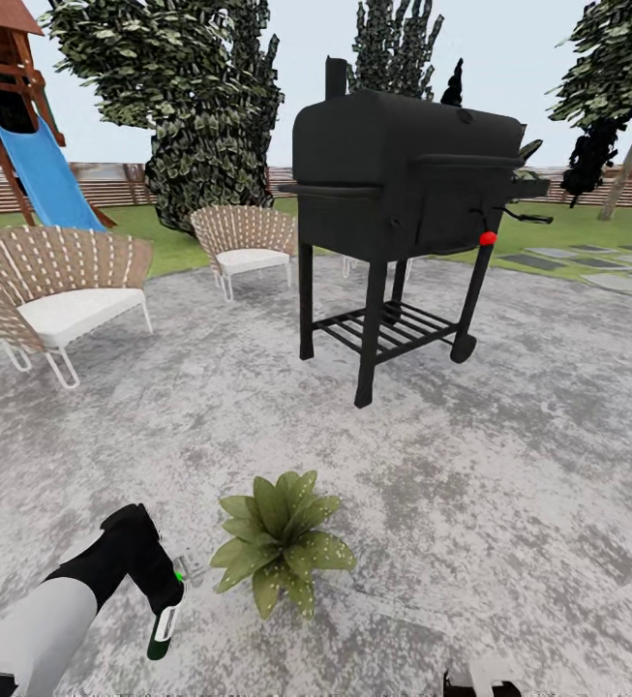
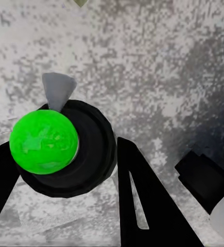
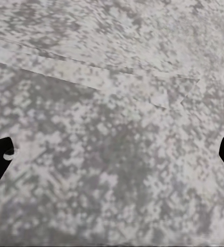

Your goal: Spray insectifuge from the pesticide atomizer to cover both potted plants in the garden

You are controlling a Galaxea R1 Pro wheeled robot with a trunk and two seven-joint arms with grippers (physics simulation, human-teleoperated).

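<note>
On grey paved patio (image 1: 509,465), left gripper (image 2: 65,170) clamped on black-and-green pesticide atomizer (image 2: 55,146), just beside green speckled-leaf potted plant (image 1: 279,542); right gripper (image 3: 112,154) fingers spread apart.

A black grill (image 1: 403,208) (red knob) stands near two wicker chairs (image 1: 59,290).

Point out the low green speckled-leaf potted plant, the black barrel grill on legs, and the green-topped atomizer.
Potted plant (image 1: 279,542): head view, rosette centre.
Grill (image 1: 403,174): head view, barrel lid.
Atomizer (image 2: 44,141): left wrist view, green top.
</note>
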